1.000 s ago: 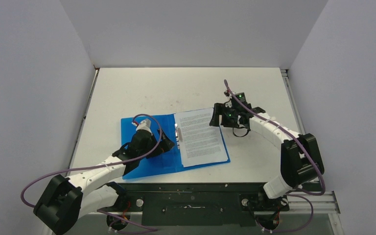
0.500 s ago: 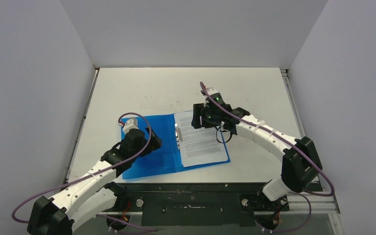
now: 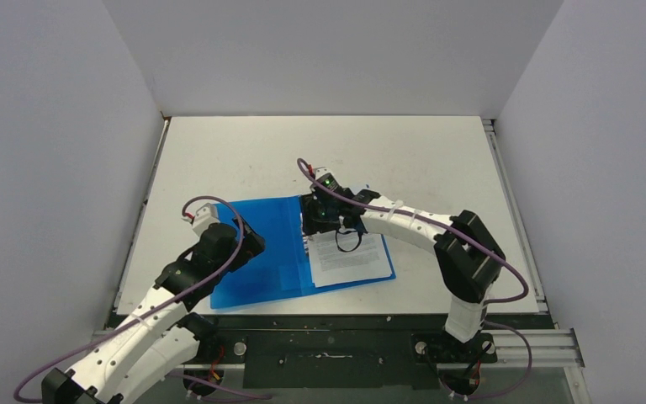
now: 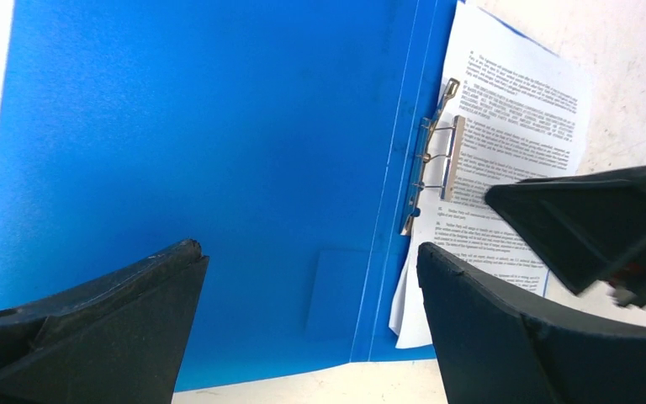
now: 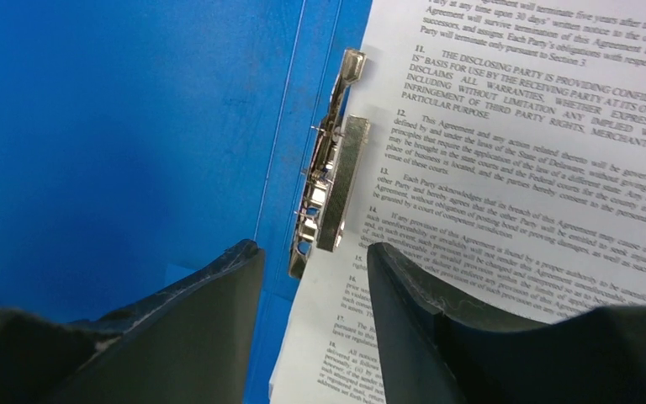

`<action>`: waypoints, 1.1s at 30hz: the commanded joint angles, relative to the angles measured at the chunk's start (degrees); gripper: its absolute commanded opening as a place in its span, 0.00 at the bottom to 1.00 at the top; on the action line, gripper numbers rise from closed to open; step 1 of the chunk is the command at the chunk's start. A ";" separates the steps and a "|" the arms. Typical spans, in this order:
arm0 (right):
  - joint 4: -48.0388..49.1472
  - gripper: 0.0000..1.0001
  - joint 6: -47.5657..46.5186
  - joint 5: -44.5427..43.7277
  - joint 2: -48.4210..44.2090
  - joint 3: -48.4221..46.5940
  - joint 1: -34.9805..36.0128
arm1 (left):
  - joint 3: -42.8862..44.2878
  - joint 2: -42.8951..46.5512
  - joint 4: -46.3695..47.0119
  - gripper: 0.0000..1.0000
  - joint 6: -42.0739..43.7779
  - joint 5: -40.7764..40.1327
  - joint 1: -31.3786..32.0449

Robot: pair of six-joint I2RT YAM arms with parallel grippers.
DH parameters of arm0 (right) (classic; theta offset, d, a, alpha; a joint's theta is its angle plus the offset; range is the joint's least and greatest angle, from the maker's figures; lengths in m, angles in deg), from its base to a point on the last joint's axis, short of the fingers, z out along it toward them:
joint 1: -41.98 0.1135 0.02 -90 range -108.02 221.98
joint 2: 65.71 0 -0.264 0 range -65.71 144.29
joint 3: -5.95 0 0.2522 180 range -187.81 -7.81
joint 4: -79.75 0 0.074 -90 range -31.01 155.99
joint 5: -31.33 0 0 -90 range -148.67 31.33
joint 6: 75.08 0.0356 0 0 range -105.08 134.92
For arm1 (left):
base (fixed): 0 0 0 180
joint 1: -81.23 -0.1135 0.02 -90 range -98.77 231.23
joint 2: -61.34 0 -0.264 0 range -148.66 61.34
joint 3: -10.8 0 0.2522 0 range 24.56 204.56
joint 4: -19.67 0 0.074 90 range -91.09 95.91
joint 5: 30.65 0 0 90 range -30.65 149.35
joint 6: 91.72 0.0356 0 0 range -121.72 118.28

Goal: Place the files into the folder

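Observation:
The blue folder (image 3: 261, 263) lies open and flat on the table. The files (image 3: 355, 257), white sheets of dense black print, rest on its right half beside the metal spine clip (image 5: 332, 189). My right gripper (image 5: 313, 251) hangs just above the clip's lower end, one finger over the blue cover and the other over the paper, jaws partly open with nothing between them. My left gripper (image 4: 307, 252) hovers wide open above the folder's left half (image 4: 177, 151), holding nothing. In the left wrist view the clip (image 4: 433, 164) and the files (image 4: 517, 118) lie to the right.
The white table (image 3: 320, 151) is bounded by grey walls at the back and both sides. The black base rail (image 3: 328, 337) runs along the near edge. The right arm (image 3: 420, 223) stretches across the folder's right half.
The right gripper swept left from the files' right edge to the spine clip while its jaws narrowed. The left arm drew back to the left, off the folder's middle.

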 commanded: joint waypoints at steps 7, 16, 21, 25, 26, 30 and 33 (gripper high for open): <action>2.05 0.40 1.42 -3.17 5.84 -5.29 1.31 | 8.60 8.14 -7.62 0.97 5.30 -4.11 -0.51; 1.05 0.32 0.97 -3.97 8.22 -6.85 1.39 | 11.33 14.14 -8.20 0.97 12.34 -3.60 -0.52; 0.85 0.31 1.03 -3.97 8.94 -6.94 1.45 | 11.39 15.16 -7.40 0.97 13.45 -2.43 -0.55; 0.73 0.29 0.97 -3.97 9.13 -6.77 1.54 | 11.41 14.53 -7.41 0.97 13.59 -1.83 -0.55; 0.75 0.28 0.97 -3.97 9.13 -6.71 1.55 | 11.43 14.44 -7.40 0.96 13.55 -1.64 -0.50; 0.73 0.21 0.96 -5.68 8.98 -6.17 1.54 | 10.99 14.32 -7.07 0.96 13.44 -1.19 -0.55; 0.97 0.11 0.95 -5.94 8.54 -5.68 1.54 | 10.44 14.33 -6.74 0.96 13.22 -0.85 -0.55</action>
